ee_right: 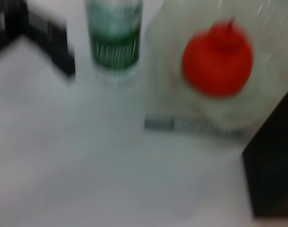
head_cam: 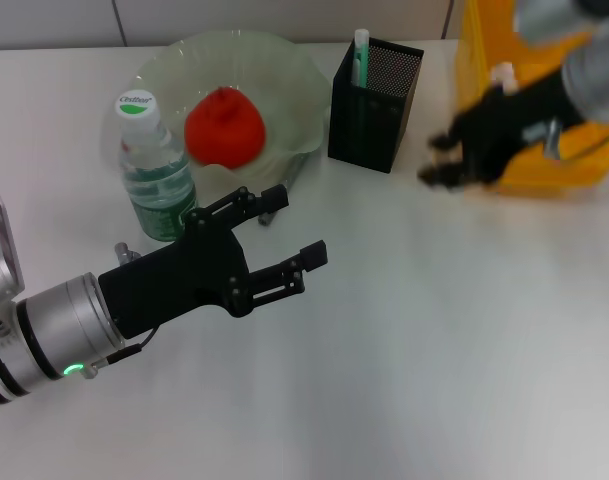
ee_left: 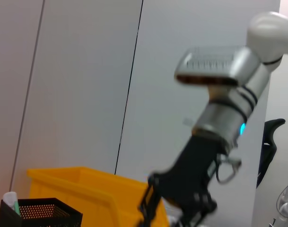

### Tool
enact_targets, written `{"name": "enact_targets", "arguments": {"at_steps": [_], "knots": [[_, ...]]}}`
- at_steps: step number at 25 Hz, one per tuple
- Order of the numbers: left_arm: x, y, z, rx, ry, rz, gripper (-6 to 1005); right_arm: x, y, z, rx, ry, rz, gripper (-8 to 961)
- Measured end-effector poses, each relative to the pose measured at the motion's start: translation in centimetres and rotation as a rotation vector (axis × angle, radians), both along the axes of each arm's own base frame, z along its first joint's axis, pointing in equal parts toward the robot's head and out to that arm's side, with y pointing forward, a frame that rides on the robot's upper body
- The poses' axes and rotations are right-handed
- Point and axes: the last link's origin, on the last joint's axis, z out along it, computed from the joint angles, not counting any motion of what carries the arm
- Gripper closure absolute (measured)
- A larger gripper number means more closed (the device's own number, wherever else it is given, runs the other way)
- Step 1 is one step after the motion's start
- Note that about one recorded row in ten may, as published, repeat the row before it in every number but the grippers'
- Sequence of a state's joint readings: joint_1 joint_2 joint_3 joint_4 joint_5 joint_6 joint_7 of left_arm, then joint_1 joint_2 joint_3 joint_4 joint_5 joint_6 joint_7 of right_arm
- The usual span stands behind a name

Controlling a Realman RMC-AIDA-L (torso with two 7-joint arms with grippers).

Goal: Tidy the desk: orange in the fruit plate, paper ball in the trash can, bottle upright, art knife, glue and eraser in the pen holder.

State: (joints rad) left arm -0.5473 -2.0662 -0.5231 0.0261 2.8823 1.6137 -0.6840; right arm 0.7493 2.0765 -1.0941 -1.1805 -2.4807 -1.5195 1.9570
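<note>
The orange (head_cam: 224,125) (ee_right: 217,57) lies in the pale-green fruit plate (head_cam: 284,75) at the back. The bottle (head_cam: 154,165) (ee_right: 114,40) stands upright beside the plate. A grey art knife (ee_right: 193,125) lies on the table against the plate's rim. The black mesh pen holder (head_cam: 376,95) holds a white and green glue stick (head_cam: 361,50). My left gripper (head_cam: 300,224) hovers open and empty in front of the bottle. Blurred, my right gripper (head_cam: 436,160) (ee_left: 174,213) is partly closed in front of the yellow trash can (head_cam: 544,150) (ee_left: 87,189). The eraser is out of view.
A small white thing (head_cam: 502,72) shows inside the yellow bin. The white table (head_cam: 434,350) stretches in front of both grippers. A pale wall rises behind the table's back edge.
</note>
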Motion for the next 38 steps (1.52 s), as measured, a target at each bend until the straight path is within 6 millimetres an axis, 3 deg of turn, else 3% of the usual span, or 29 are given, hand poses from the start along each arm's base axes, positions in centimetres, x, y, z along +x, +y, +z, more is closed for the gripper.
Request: {"name": "enact_targets", "arguments": {"at_steps": [7, 20, 30, 38], "knots": [[0.1, 0.0, -0.1, -0.001, -0.002, -0.003, 188, -2.2, 2.3, 1.6, 0.188, 0.108, -0.006, 558], [0.1, 0.0, -0.1, -0.001, -0.004, -0.002, 188, -2.1, 6.0, -1.1, 0.315, 0.188, -0.074, 541], [0.0, 0.0, 0.0, 0.000, -0.004, 0.000, 188, -1.8, 6.4, -2.5, 0.297, 0.179, -0.096, 483], [0.1, 0.0, 0.1, 0.001, -0.005, -0.003, 188, -1.7, 6.4, -2.2, 0.319, 0.231, -0.102, 316]]}}
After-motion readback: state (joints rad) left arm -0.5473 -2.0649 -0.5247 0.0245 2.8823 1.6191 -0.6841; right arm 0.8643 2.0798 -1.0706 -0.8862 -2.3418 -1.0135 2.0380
